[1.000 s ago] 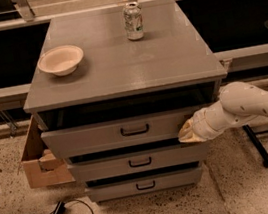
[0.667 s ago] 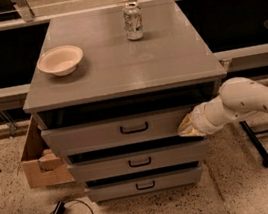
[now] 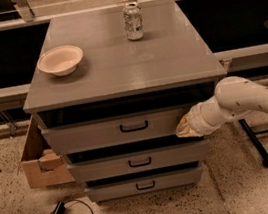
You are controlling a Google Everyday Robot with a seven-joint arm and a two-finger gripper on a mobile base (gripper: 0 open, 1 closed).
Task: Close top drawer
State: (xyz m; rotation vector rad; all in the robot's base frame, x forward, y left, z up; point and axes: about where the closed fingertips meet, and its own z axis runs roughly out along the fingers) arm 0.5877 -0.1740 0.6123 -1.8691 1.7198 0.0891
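The top drawer (image 3: pixel 102 132) is the widest grey front under the cabinet top, with a small dark pull handle (image 3: pixel 134 126). It stands a little open, with a dark gap above its front. My gripper (image 3: pixel 184 128) is at the end of the white arm (image 3: pixel 244 101) that reaches in from the right. It sits against the right end of the drawer front.
Two narrower grey drawers (image 3: pixel 140 161) sit below it. A cream bowl (image 3: pixel 60 60) and a drink can (image 3: pixel 133 21) stand on the cabinet top (image 3: pixel 132 63). A cardboard box (image 3: pixel 35 160) is on the floor at left, a cable (image 3: pixel 74 209) lower left, and a dark stand leg (image 3: pixel 253 143) at right.
The gripper has moved slightly left and up along the drawer front. The drawer's front looks a little further in than before.
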